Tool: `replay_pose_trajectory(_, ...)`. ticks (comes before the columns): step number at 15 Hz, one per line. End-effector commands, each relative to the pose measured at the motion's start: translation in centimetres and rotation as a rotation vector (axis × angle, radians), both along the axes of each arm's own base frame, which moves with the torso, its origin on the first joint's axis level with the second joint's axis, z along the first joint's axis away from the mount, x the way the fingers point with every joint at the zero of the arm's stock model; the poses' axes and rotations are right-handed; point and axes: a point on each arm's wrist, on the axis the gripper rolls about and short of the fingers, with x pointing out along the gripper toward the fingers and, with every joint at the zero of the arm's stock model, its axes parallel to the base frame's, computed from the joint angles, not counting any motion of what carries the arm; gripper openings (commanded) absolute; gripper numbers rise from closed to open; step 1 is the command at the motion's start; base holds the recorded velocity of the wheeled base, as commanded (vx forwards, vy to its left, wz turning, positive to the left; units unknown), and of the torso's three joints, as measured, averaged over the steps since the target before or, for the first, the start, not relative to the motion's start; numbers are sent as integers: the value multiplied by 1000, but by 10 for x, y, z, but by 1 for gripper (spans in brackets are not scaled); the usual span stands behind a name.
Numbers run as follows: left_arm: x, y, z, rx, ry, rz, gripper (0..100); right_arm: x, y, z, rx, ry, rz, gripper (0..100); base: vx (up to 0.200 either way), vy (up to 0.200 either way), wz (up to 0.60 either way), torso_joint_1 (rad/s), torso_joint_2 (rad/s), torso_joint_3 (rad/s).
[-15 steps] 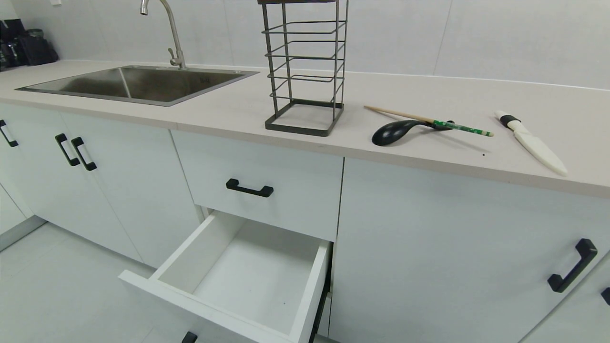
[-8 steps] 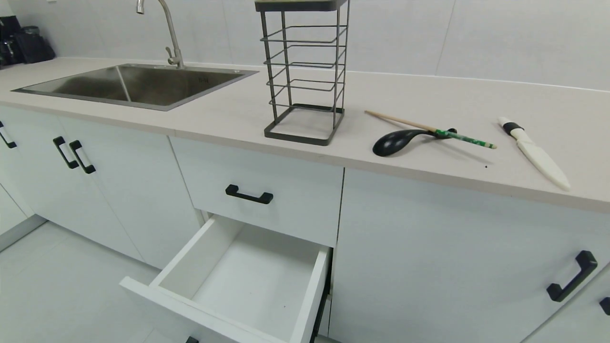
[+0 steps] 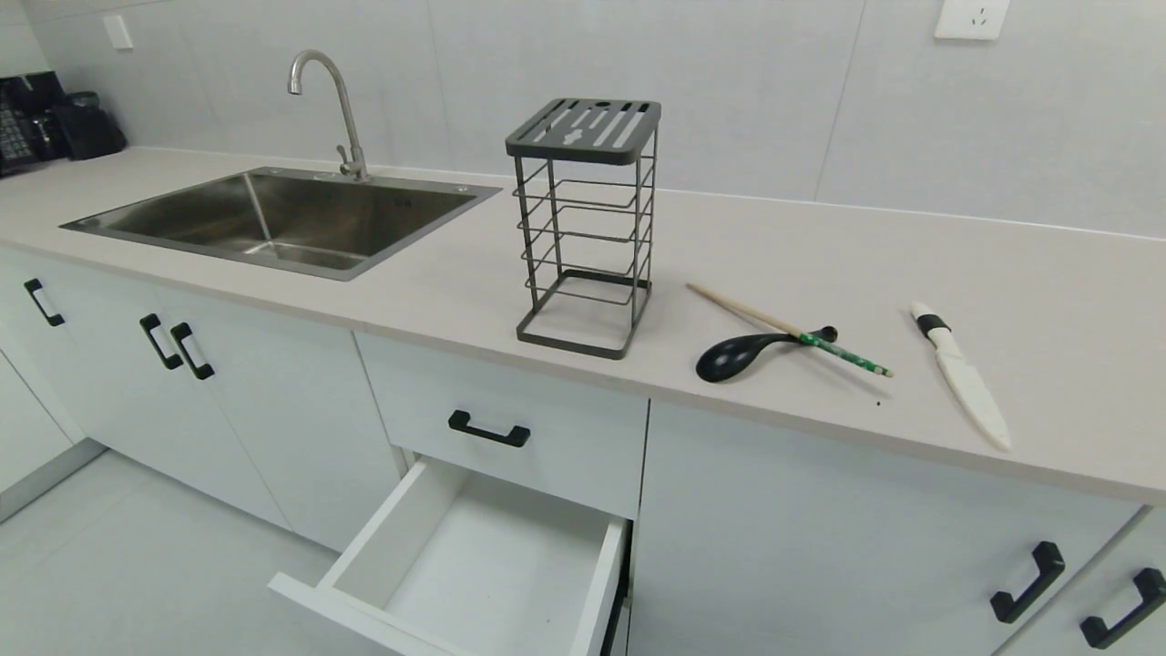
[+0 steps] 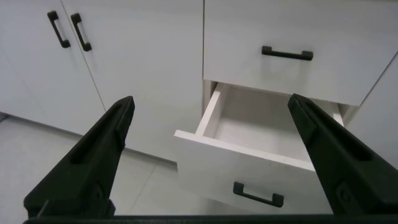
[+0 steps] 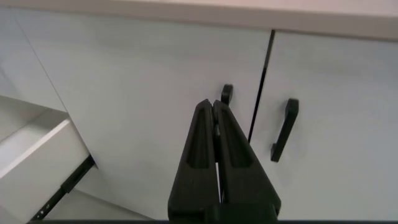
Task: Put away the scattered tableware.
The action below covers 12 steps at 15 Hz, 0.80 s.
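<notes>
Beside the rack (image 3: 583, 130), a chopstick (image 3: 789, 329) seemingly crosses the spoon (image 3: 729, 358); left gripper (image 4: 210, 101) spread, right gripper (image 5: 214, 104) pressed together.

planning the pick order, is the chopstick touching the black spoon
Touching. The head view shows the chopstick crossing over the handle of the black spoon and resting on it, with no gap at the crossing.

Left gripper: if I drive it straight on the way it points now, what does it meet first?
Probably the open drawer: the left gripper, fingers spread wide, points at its side wall and inside, under the closed drawer front. How far off it is, the view does not show.
</notes>
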Motion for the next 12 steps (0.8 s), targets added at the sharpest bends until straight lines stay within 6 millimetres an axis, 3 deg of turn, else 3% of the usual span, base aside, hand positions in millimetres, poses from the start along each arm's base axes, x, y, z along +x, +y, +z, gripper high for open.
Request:
replay_pose_trajectory(1, 0, 0, 0, 0, 2, 0, 100, 0, 0, 0, 0, 2, 1, 0, 0, 0, 0, 149, -466, -320)
replay_pose_trajectory(12, 0, 0, 0, 0, 2, 0, 100, 0, 0, 0, 1, 3, 1, 0, 0, 0, 0, 191, -494, -306)
